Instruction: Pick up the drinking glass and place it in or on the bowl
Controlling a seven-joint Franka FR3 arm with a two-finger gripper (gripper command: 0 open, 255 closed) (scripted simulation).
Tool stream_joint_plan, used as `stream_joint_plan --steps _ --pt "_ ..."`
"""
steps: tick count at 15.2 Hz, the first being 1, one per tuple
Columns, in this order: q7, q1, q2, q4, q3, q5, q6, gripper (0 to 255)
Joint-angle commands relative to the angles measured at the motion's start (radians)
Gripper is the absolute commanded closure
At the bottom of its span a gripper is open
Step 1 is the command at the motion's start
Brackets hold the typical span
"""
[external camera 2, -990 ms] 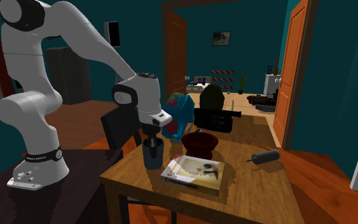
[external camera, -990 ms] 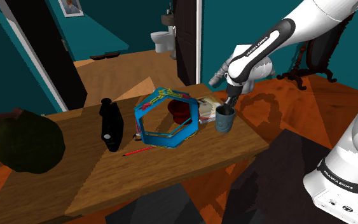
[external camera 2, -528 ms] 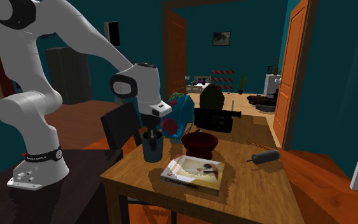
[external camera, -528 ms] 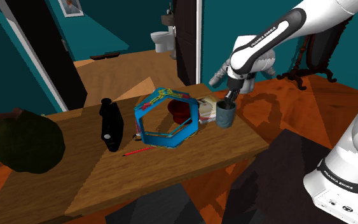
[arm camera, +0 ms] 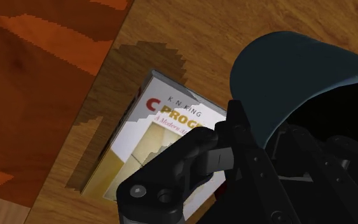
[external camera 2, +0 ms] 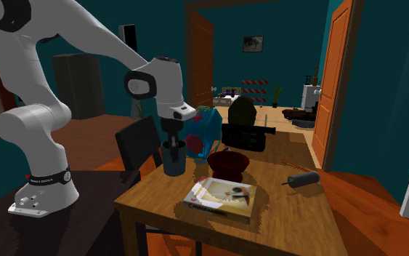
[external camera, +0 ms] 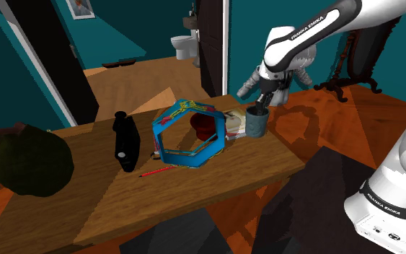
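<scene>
The room is dim, and the teal walls (external camera: 244,43) sink towards near-black. The glossy white robot arm (external camera 2: 28,109) is the brightest surface, lit from above. Light falls in hard-edged wedges across the brown wooden table (external camera: 215,180), away from the black gripper (external camera: 260,106). Just beside the gripper, a shadow with a jagged, stair-stepped edge crosses the white-covered book (arm camera: 152,140) and the wood around it. The inside of the dark blue-grey drinking glass (arm camera: 285,70) is almost black.

"FRANKA EMIKA" is printed in white along the dark forearm band of the arm (external camera: 306,27) and again on the dark band at its base (external camera: 386,203). On the cover of the book (arm camera: 139,149) lying on the desk (arm camera: 190,32), "K N KING" is read above a red "C" and a golden-yellow "PROG"; the rest is covered by the hand (arm camera: 269,143). "A Modern A" is printed beneath.
</scene>
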State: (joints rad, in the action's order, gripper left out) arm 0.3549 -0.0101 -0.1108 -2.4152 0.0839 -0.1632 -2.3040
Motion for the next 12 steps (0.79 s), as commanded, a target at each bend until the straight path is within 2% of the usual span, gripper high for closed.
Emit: stream_joint_plan --steps 1,12 --pt "-0.007 0.001 -0.021 0.01 0.0 0.006 0.03 255" --pt "-0.036 0.006 -0.097 0.089 -0.002 0.03 0.183 255"
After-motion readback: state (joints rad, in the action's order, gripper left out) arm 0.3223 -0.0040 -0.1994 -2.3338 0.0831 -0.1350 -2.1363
